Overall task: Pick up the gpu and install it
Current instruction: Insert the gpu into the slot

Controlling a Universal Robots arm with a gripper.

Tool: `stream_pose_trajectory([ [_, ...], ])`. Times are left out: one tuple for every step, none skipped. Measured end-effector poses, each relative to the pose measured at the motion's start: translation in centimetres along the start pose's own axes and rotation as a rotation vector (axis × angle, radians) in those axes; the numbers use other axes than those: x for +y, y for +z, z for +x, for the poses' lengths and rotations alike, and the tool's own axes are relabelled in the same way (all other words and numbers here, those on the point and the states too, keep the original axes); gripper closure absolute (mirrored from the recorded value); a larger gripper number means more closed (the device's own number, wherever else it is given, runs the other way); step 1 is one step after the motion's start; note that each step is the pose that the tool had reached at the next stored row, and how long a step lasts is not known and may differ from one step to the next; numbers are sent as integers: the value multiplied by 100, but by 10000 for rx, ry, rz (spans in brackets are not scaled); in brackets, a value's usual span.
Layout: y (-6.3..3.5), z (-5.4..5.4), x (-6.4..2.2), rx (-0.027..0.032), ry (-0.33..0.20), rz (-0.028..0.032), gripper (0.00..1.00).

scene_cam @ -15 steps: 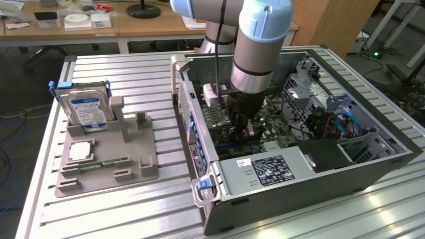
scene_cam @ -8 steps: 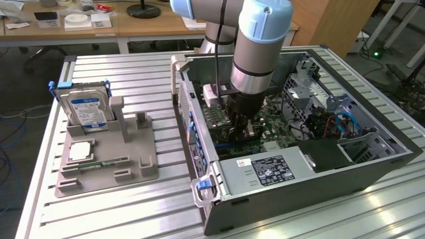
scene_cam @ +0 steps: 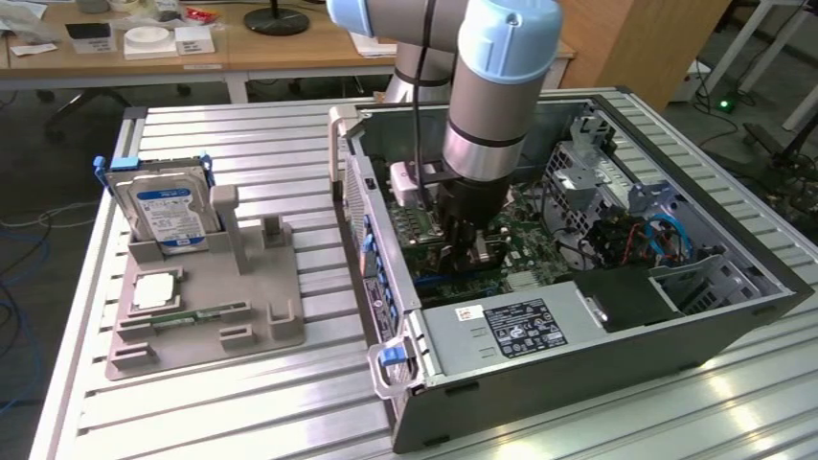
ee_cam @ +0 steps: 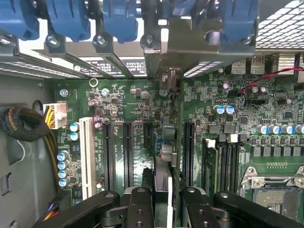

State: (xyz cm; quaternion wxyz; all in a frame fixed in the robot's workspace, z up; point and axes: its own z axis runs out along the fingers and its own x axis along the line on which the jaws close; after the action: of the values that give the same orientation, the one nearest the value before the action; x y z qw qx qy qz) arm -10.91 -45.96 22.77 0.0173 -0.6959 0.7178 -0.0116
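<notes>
Gripper at mid-frame in the exterior view, down inside the case. It is closed narrowly on the gpu, held edge-on right beneath it. The card's long axis runs parallel to the motherboard slots. Can't tell if it's seated.

- table: ribbed bare aluminium, satin sheen
- computer case: grey sheet metal, matt
- holder: grey plastic, matt
- hard drive: silvery metal, glossy blue label
- motherboard: green board, slight gloss
- gpu: thin board seen edge-on, dull silvery cans
- gripper fingers: black, matt, smooth
- latches: blue plastic, smooth
- cable sleeve: black woven braid, rough
- desk: wood top
</notes>
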Motion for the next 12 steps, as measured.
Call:
stream_pose_trajectory([
  [0, -1, 3, -2, -3, 9, 72],
  [0, -2, 6, -2, -4, 17, 72],
  [0, -2, 10, -2, -6, 25, 72],
  [-1, -1, 14, -1, -7, 32, 72],
  [-1, -2, 17, -1, -8, 38, 72],
  [-1, -2, 21, -2, -7, 42, 72],
  [0, -2, 21, -3, -9, 42, 72],
  [-1, -2, 21, -3, -9, 42, 72],
  [-1, -1, 22, -2, -9, 43, 72],
  [-1, -1, 22, -1, -8, 42, 72],
  [-1, -2, 22, -2, -7, 42, 72],
  [-1, -1, 22, -1, -8, 42, 72],
])
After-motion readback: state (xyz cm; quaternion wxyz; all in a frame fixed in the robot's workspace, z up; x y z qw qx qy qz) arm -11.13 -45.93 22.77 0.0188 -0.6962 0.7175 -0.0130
